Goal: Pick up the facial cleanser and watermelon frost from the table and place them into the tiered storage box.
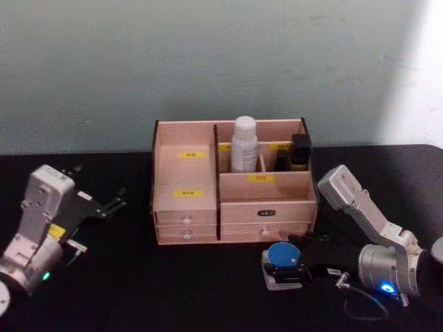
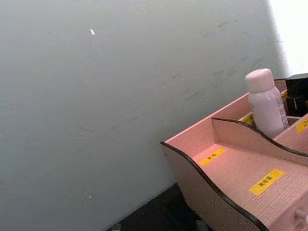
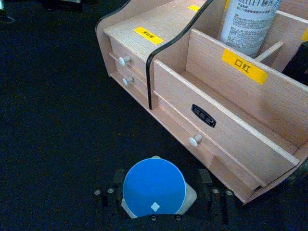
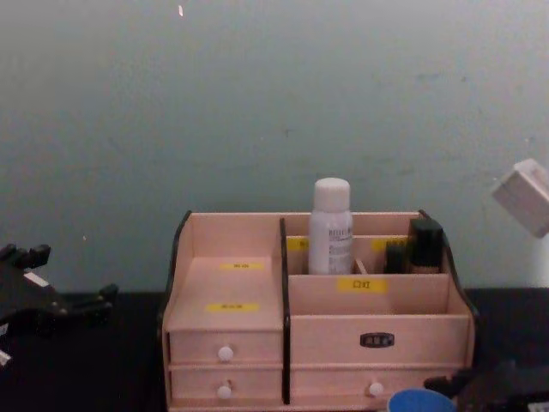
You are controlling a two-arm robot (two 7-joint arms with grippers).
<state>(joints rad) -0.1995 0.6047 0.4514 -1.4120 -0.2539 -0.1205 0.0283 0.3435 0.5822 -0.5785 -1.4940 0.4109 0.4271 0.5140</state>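
Note:
The facial cleanser, a tall white bottle, stands upright in a back compartment of the tiered storage box; it also shows in the chest view and both wrist views. The watermelon frost, a squat jar with a blue lid, sits on the black table just in front of the box's right drawers. My right gripper is open around the jar, one finger on each side. My left gripper hangs open over the table to the left of the box, holding nothing.
Dark small containers fill the back right compartment beside the bottle. The front right tray and the stepped left shelves are bare. A thin cable loops on the table by my right wrist. A pale wall stands behind.

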